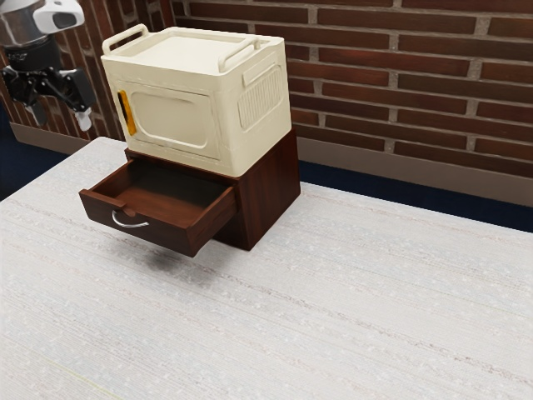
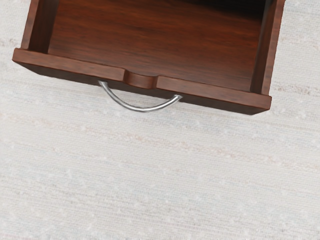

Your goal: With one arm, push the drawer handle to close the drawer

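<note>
My black gripper point(image 1: 62, 120) hangs in the air at the exterior view's upper left, its two fingers apart with nothing between them. It is higher than the drawer point(image 1: 143, 227), clear of it and of the handle. The dark brown wooden drawer is pulled well out of its cabinet point(image 1: 268, 193). A curved silver handle point(image 1: 130, 223) is fixed to the drawer's front. From above, in the wrist view, the handle point(image 2: 143, 109) bows outward below a small notch in the front board of the drawer point(image 2: 210, 95); the visible part of the drawer's inside holds nothing.
A cream storage box point(image 1: 191, 100) with two top handles and an orange latch point(image 1: 127, 112) stands on the cabinet. Both rest on a pale, streaked table point(image 1: 333, 308). Behind the table rises a brick wall point(image 1: 416, 71).
</note>
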Robot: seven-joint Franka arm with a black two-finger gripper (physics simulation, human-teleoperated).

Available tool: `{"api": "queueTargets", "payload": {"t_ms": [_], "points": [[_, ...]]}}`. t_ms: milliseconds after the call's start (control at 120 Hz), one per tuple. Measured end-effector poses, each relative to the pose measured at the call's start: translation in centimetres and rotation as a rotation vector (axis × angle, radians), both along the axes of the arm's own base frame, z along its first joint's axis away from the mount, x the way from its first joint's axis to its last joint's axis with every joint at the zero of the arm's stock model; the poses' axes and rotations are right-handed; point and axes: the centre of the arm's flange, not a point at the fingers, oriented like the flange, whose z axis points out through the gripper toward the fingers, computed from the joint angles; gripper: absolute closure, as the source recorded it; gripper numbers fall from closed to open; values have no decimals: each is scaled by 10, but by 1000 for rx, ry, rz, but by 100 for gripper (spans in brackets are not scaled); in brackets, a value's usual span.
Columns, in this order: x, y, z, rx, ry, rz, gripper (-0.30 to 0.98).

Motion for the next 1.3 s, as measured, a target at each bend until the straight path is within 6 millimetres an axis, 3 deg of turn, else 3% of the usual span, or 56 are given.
{"api": "queueTargets", "payload": {"t_ms": [250,367,433,550,650,708,783,875,1300], "points": [[-11,-3,-9,-5,-8,12,0],[-13,-12,-85,-23,115,25,4],[-16,-19,-135,-26,160,24,15],[-20,-34,-156,18,128,5,43],[-15,-36,-207,50,146,1,59],[-15,-36,-223,58,123,3,64],[-13,-33,-236,81,82,0,69],[-5,-14,-250,105,43,19,73],[28,7,-276,139,-107,-50,78]]}}
